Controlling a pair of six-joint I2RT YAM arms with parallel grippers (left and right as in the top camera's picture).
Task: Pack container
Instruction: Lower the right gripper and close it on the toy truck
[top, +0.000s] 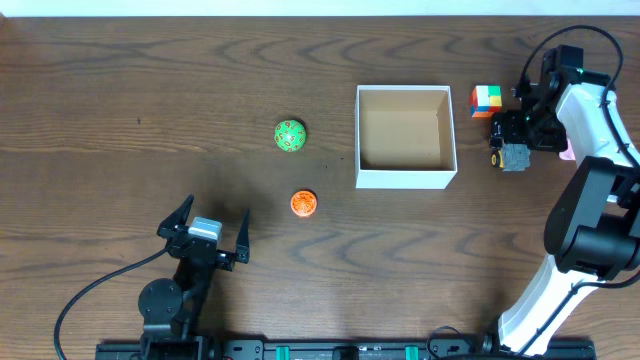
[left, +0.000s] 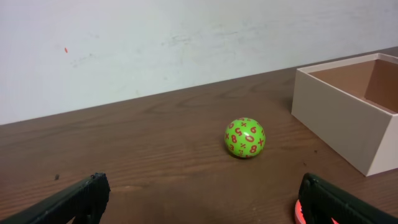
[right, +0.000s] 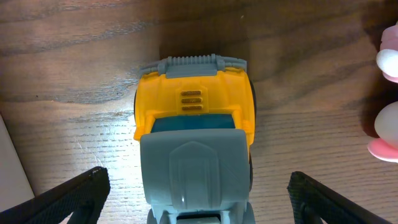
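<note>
The container (top: 405, 178) is a square white box with an empty brown inside, right of centre; its corner shows in the left wrist view (left: 336, 118). A green ball with red numbers (top: 290, 135) (left: 245, 137) and an orange ball (top: 303, 203) (left: 298, 210) lie left of it. A yellow and grey toy truck (top: 511, 155) (right: 194, 143) stands right of the container. My right gripper (top: 520, 135) (right: 196, 196) is open, its fingers on either side of the truck, apart from it. My left gripper (top: 204, 230) (left: 202, 202) is open and empty near the front left.
A multicoloured cube (top: 486, 99) stands right of the container's far corner. A pink and white toy (right: 387, 112) lies right of the truck, partly hidden under my right arm in the overhead view (top: 567, 150).
</note>
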